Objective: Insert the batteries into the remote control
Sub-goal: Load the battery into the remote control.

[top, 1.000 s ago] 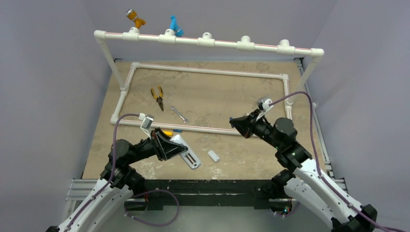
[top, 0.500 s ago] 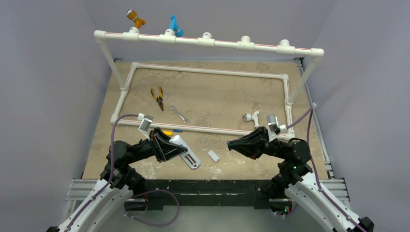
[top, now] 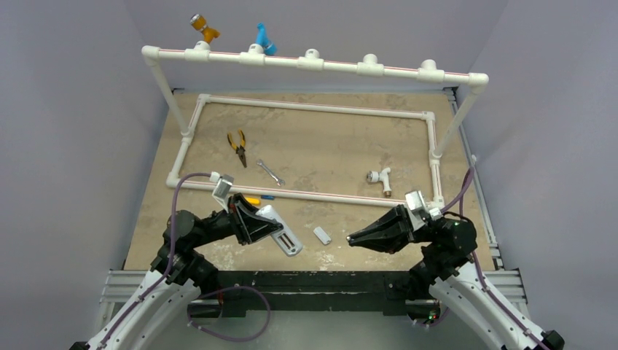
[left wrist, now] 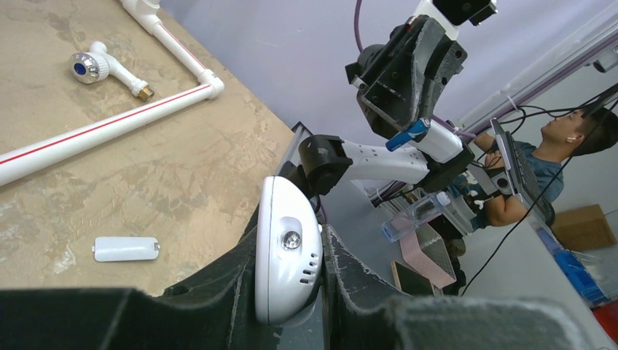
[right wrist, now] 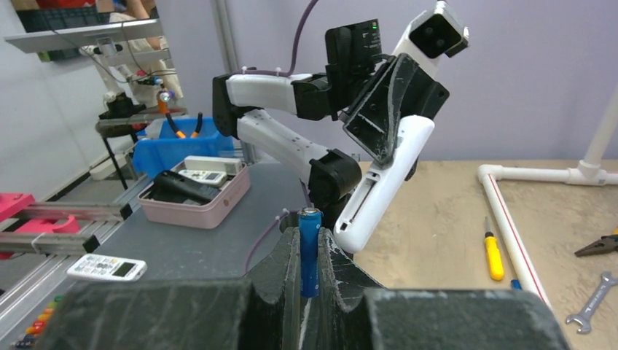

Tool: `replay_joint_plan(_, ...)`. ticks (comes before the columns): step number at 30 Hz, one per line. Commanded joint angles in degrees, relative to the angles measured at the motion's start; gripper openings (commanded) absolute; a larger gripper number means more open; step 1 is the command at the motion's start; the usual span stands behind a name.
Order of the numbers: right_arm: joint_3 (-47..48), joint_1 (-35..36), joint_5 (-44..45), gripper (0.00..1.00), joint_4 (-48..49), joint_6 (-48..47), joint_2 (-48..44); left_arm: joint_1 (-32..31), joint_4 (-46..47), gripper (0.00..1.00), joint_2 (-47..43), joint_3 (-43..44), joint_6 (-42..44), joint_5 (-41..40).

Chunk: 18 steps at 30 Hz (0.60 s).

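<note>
From above, the left gripper (top: 256,222) is clamped on the remote control (top: 286,240), holding it tilted near the table (top: 328,157)'s front edge. The right gripper (top: 353,239) points toward it, and a small white cover (top: 321,235) lies on the table between them.

Left wrist: the remote control's rounded end sits pinched between the jaws.

Right wrist: the jaws pinch one blue battery (right wrist: 311,248) upright, and the remote control's open compartment faces it.

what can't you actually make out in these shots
- Inside the remote control compartment: right wrist view, too small and shadowed.
- Its display and buttons: left wrist view, left fingers cover all but one end.
- Lower half of the battery: right wrist view, sunk between the right fingers.
- The battery, top external view: too small to find.
</note>
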Motion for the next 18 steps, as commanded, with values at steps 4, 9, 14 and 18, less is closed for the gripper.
replay_joint_plan(4, 4.0, 0.2, -4.9, 0.00, 1.6, -3.1, -0.6, -0.3, 0.0, 0.00, -1.0, 2.7, 2.1, -1.0)
replay_joint_plan(9, 5.3, 0.3, -6.7, 0.00, 0.9, -4.3, -0.7, -0.2, 0.1, 0.00, -1.0, 2.7, 2.1, -0.8)
replay_joint_plan(14, 6.7, 0.3, -7.6, 0.00, -0.5, -5.7, -0.9, -0.2, 0.4, 0.00, -1.1, 2.6, 2.1, -0.5)
replay_joint_plan(18, 7.6, 0.3, -7.9, 0.00, -3.0, -7.4, -1.1, -0.2, 0.4, 0.00, -1.4, 2.7, 2.2, -0.5)
